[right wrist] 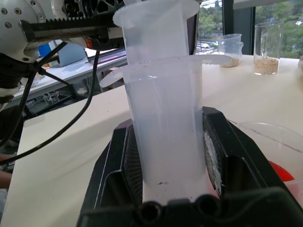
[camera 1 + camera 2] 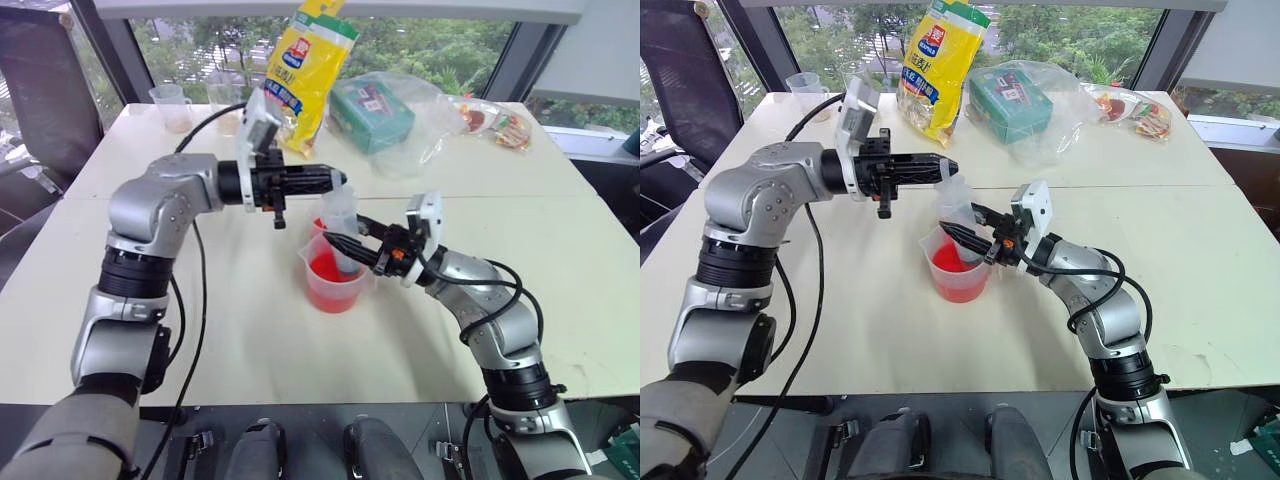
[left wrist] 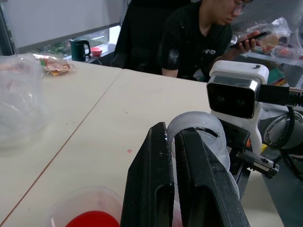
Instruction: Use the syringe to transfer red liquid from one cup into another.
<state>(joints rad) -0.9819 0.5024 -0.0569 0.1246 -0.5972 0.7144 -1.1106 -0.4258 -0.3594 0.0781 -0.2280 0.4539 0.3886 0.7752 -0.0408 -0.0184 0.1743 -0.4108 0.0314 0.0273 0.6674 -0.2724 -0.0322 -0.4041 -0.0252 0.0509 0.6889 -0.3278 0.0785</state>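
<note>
Right now both pincers are on the syringe [image 2: 958, 215], which stands upright with its lower end inside the beaker [image 2: 958, 268] near the middle of the white tabletop [image 2: 1160, 260]. The right pincer [image 2: 962, 238] reaches in level from the right and is clamped around the thick translucent barrel; in the right wrist view the barrel [image 1: 163, 137] fills the gap between the two black fingers [image 1: 120, 161], pressed against both pads. The left pincer [image 2: 940, 168] comes in level from the left, higher up, and is closed on the top of the plunger; in the left wrist view its fingers [image 3: 147, 184] stand close together with the round white plunger rim [image 3: 196, 130] pinched at their tips.

The plunger sits partly raised out of the barrel, its flange above the barrel's own flange. The barrel looks cloudy white, and whether any liquid is inside it cannot be told. Red liquid [image 2: 958, 285] fills the lower part of the beaker, which rests on the tabletop directly under the right pincer.

Farther back on the tabletop, well apart from the beaker, lie a yellow snack bag [image 2: 940, 65], a green box [image 2: 1010, 105] inside a clear plastic bag, and a packet of snacks [image 2: 1135, 112] at the far right. Two clear cups [image 2: 172, 105] stand at the far left corner. In the left wrist view a person in a black shirt [image 3: 199, 40] sits beyond the tabletop's edge, holding a phone.
</note>
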